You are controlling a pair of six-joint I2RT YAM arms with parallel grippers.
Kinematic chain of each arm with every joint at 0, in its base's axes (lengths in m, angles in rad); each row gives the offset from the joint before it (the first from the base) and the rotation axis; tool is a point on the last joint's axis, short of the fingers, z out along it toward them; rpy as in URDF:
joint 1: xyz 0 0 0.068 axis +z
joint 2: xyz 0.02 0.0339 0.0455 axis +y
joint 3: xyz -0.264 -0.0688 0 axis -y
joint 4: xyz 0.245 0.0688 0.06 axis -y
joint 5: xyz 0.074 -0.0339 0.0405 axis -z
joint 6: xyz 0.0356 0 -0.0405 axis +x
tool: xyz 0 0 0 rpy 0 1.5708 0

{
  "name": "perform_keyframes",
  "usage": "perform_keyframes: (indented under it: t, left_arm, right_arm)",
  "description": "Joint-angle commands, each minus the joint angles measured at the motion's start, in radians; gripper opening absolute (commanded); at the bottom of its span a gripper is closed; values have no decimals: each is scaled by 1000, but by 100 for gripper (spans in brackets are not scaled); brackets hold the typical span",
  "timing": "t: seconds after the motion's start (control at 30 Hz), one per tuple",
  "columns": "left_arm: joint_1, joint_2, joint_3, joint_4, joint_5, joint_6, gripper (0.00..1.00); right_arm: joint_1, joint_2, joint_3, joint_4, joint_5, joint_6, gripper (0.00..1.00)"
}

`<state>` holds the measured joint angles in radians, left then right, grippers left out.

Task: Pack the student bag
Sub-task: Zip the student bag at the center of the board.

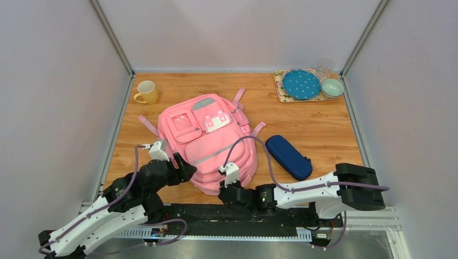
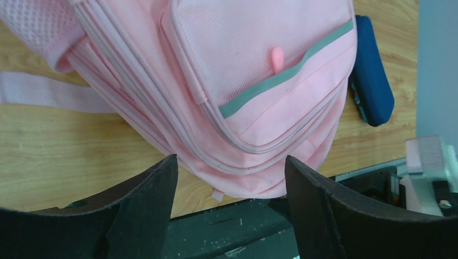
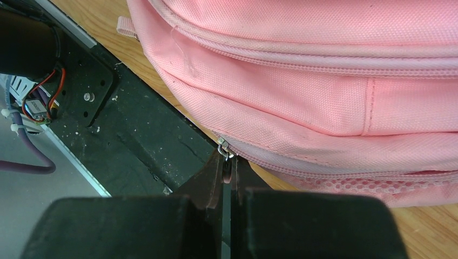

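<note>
One pink student bag [image 1: 208,143] lies flat on the middle of the worktop [image 1: 324,129]. At its near edge the right fingers [image 3: 208,183] are pinched together on the zip pull [image 3: 224,149]. By its near-left corner the left fingers [image 2: 146,194] stand wide apart, holding nothing. A navy pouch [image 1: 289,156] lies just right of the bag.

bright, even overhead light; soft shadows; wrist-view foregrounds slightly blurred
</note>
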<state>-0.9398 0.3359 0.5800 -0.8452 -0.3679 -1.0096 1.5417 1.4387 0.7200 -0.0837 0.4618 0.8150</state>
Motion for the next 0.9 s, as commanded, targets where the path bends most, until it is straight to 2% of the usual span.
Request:
perform_keyframes:
  t: [0.0,0.2,0.3,0.53,0.73,0.8,0.87]
  left_arm:
    - [4,-11,-60,-20,87,-165,80]
    - [4,-15,-60,-23,60,-246,80]
    - [4,-15,-98,29,102,-285,81]
    - [4,3,-270,311,176,-294,81]
    - [4,54,-318,377,161,-254,81]
    - [4,55,-335,399,155,-239,77]
    - [3,52,-362,437,153,-204,52]
  right_arm:
    - [-2,0,27,55,-2,-10,0]
    - [-8,-23,12,62,1,-7,0]
    - [-11,-40,-1,67,6,-10,0]
    - [-17,-86,-22,75,5,-25,0]
    - [-17,-100,-45,113,-32,-27,0]
    - [-17,-98,-45,111,-38,-28,0]
    - [-15,-95,-47,116,-58,-33,0]
